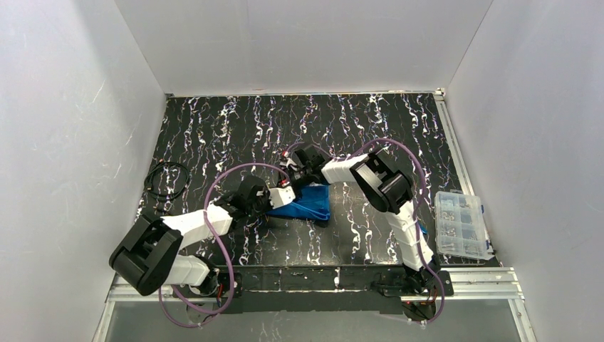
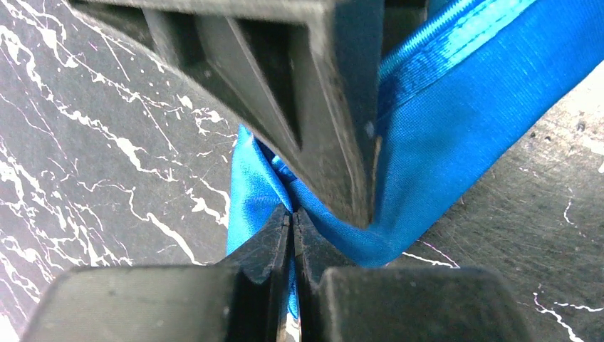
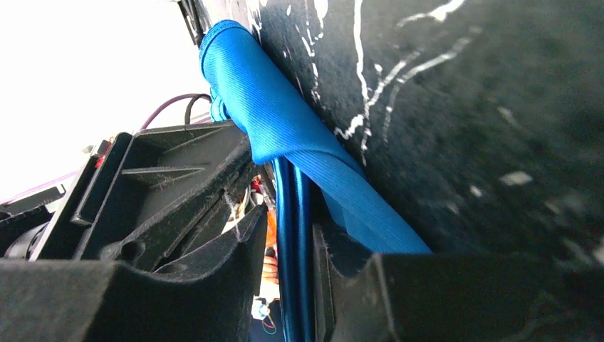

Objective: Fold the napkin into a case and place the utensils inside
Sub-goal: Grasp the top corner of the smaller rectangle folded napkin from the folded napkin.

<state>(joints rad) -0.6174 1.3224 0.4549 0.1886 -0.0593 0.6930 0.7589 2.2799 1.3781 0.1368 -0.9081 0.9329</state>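
Note:
The bright blue napkin (image 1: 310, 203) lies folded as a small layered case on the black marbled table, between my two grippers. My left gripper (image 2: 293, 212) is shut on a pinched edge of the cloth (image 2: 441, 121) at the case's left end (image 1: 276, 198). My right gripper (image 1: 292, 178) comes in from behind. Its jaws (image 3: 290, 221) stand slightly apart around shiny blue utensils (image 3: 292, 242) that run under a raised fold of the napkin (image 3: 285, 135). A gap shows between one finger and the utensils. One right finger (image 2: 320, 107) presses against the cloth in the left wrist view.
A clear plastic compartment box (image 1: 461, 224) sits at the table's right edge. A coiled black cable (image 1: 167, 182) lies at the left edge. White walls close in three sides, and purple cables loop over both arms.

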